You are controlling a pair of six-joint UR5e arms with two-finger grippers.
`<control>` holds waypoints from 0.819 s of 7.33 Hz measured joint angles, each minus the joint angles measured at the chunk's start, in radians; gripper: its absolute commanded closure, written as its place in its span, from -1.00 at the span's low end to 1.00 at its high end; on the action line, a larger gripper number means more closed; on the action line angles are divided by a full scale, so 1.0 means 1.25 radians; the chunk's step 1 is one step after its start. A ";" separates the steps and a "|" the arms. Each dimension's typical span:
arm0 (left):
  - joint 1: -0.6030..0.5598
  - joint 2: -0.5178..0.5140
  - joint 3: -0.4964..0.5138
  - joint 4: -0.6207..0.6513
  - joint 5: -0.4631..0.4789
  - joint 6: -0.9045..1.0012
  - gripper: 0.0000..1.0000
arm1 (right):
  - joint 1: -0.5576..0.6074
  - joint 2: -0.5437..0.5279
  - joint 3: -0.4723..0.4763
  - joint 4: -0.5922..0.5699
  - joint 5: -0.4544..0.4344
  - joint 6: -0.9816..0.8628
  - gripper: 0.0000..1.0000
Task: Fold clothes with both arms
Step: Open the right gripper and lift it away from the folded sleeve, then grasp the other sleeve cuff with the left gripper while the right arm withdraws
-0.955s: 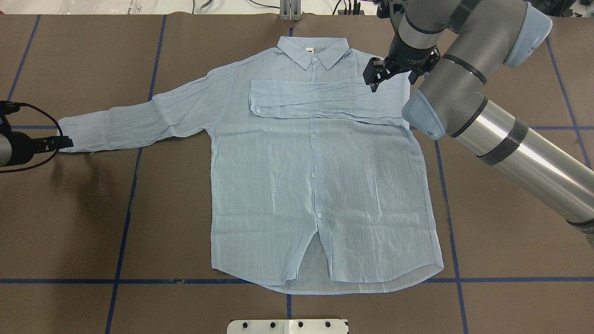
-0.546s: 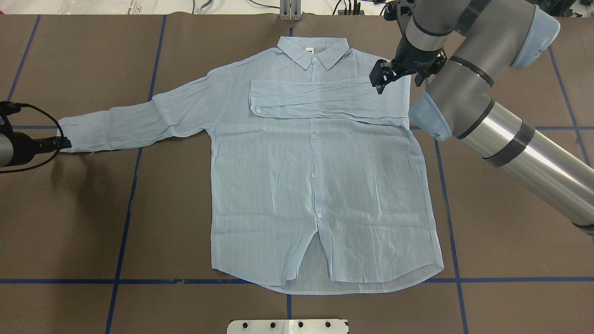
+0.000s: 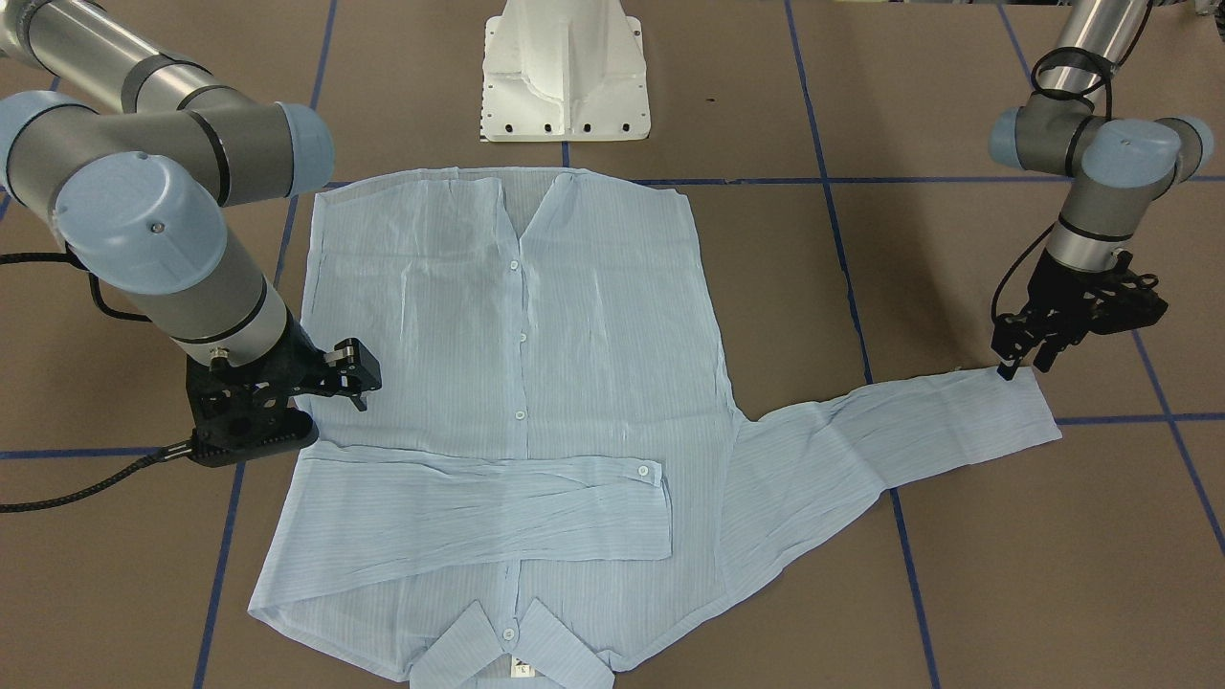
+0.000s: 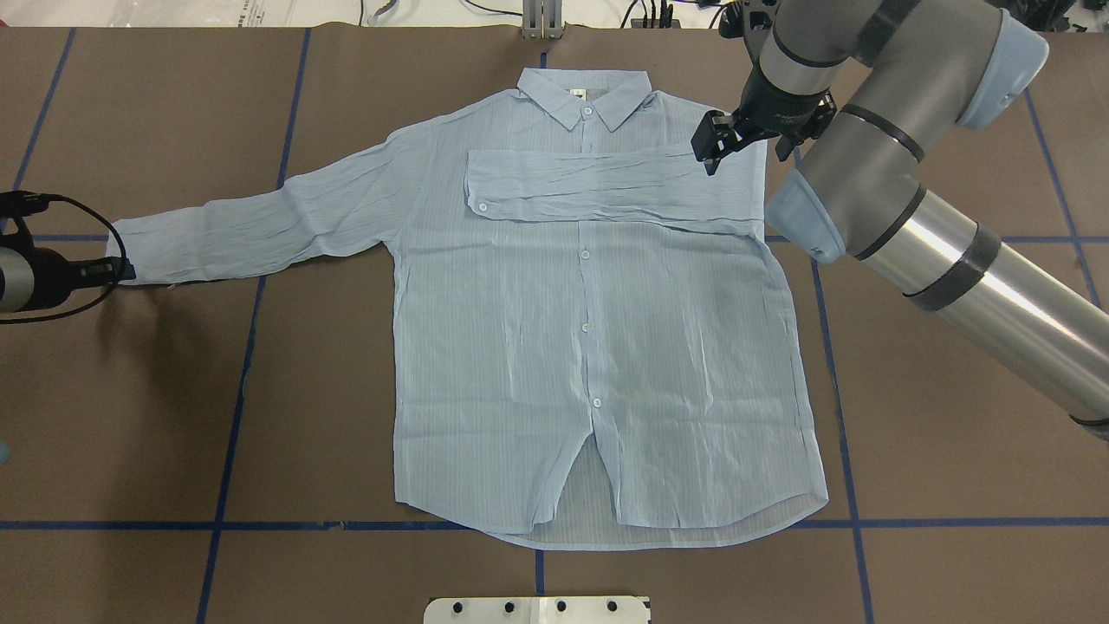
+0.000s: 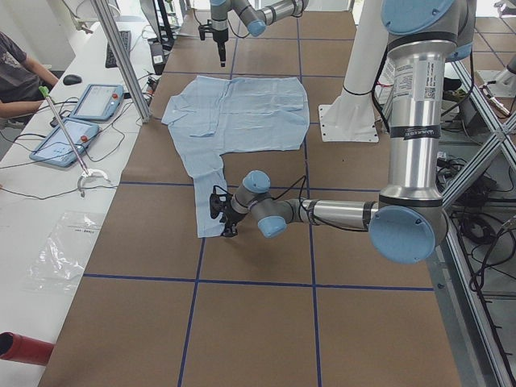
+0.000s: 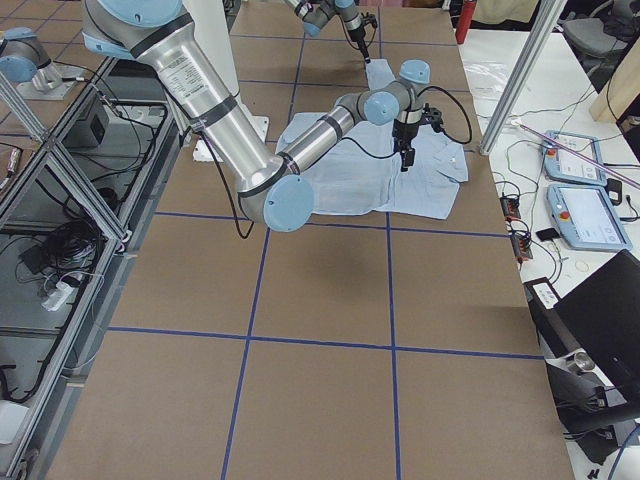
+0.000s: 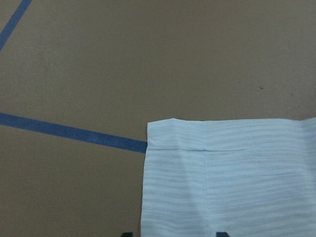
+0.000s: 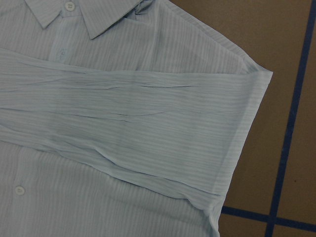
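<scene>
Shows the shirt (image 4: pixel 589 347) flat on the bench (image 4: pixel 130 416), hem nearest the white base (image 4: pixel 537 609). Has 1 sleeve folded across the chest and the right hand (image 4: pixel 710 159) open and empty above that shoulder. Puts the left hand (image 4: pixel 124 270) at the outstretched cuff, fingers parted, gripping nothing.

Left pincer (image 3: pixel 1019 366) low, parted, right pincer (image 4: pixel 710 160) parted

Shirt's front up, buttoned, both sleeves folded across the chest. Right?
No. Only one sleeve is folded across the chest; the other sleeve lies stretched out sideways, its cuff at the left gripper. The overhead view shows it. The shirt is front up and buttoned.
</scene>
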 measured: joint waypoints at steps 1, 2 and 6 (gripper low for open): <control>0.000 0.000 0.000 0.001 0.000 0.000 0.34 | 0.000 -0.001 0.000 0.000 -0.001 0.000 -1.00; 0.000 0.000 -0.001 0.001 0.000 0.000 0.65 | 0.000 -0.002 0.000 0.000 -0.001 0.000 -1.00; -0.001 -0.001 -0.009 0.003 -0.002 0.000 1.00 | 0.003 -0.006 0.000 0.002 0.000 0.000 -1.00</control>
